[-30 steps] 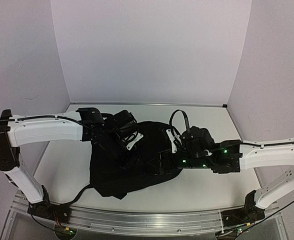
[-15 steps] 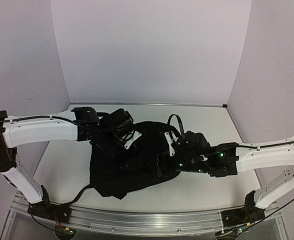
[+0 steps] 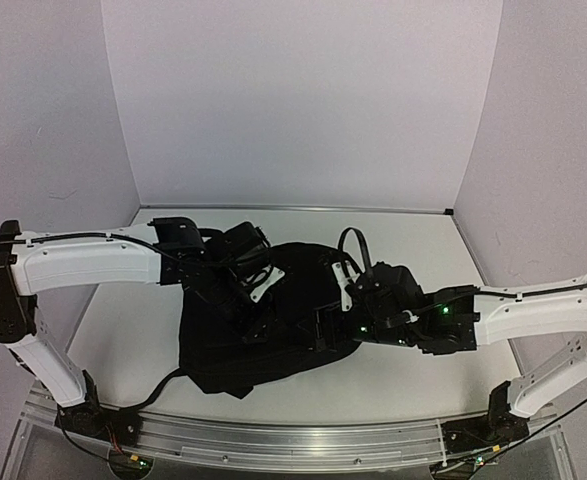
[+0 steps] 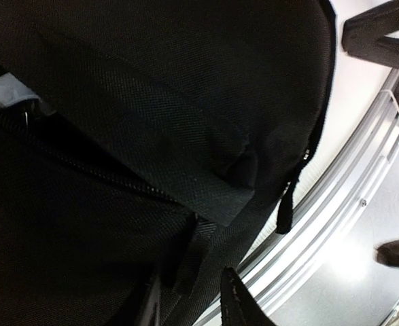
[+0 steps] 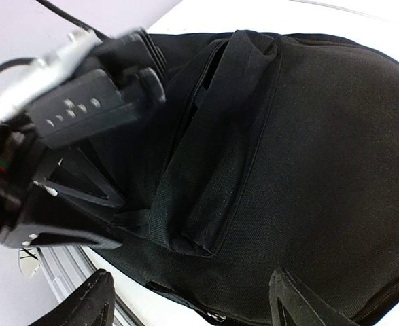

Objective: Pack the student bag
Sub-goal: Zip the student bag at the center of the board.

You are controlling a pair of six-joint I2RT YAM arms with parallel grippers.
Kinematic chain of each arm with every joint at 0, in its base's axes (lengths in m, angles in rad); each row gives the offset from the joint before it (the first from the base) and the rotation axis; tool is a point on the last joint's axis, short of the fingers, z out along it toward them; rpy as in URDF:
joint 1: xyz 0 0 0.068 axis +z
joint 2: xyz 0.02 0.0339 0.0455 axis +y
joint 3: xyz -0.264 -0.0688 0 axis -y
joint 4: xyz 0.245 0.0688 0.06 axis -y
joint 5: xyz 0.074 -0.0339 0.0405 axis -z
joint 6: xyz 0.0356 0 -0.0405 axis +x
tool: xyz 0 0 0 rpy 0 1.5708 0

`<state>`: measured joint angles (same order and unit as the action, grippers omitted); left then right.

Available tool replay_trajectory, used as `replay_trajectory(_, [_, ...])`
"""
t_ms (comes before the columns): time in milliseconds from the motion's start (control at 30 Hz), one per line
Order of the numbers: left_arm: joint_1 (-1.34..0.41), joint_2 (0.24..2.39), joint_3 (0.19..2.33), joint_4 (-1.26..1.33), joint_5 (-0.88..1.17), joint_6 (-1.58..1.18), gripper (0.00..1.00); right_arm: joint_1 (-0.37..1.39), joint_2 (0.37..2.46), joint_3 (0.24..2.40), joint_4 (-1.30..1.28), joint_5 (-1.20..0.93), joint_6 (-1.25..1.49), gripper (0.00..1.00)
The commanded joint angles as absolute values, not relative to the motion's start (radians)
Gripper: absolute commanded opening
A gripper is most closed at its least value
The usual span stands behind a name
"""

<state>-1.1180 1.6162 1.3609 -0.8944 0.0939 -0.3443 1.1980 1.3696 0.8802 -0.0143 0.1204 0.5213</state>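
Note:
The student bag (image 3: 273,335), a large black fabric backpack, lies flat mid-table between both arms. My left gripper (image 3: 245,298) is over its upper left part. In the left wrist view, woven fabric (image 4: 151,102) fills the frame, with a zipper line (image 4: 90,170) and a dangling pull tab (image 4: 285,210). The left gripper (image 4: 196,305) is open, and a webbing strap (image 4: 194,255) runs loose between its fingers. My right gripper (image 3: 325,325) is over the bag's right half. In its own view it (image 5: 192,305) stands wide open above a flat front pocket (image 5: 213,170).
The white table (image 3: 423,240) is boxed in by pale walls at the back and on both sides. An aluminium rail (image 3: 273,435) runs along the near edge, also in the left wrist view (image 4: 349,204). A black cable loop (image 3: 358,245) rises behind the right wrist.
My left gripper's jaws have parted from shut, leaving the strap loose between them. My right gripper has stayed in about the same place over the bag.

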Motion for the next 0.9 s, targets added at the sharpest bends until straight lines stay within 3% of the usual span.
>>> replay_trajectory(0, [-1.133,1.642,1.398,-0.93,0.042,-0.34,0.27,1.2,1.324,0.866,0.017,0.154,0.524,0.78])
replay_trajectory(333, [-1.141,1.63,1.415,-0.931,-0.009,-0.343,0.01,1.201,1.332,0.857,0.018,0.14,0.51,0.78])
replay_trajectory(867, [-1.135,1.54,1.412,-0.905,-0.131,-0.379,0.0,1.279,1.56,0.991,0.065,0.262,0.428,0.78])
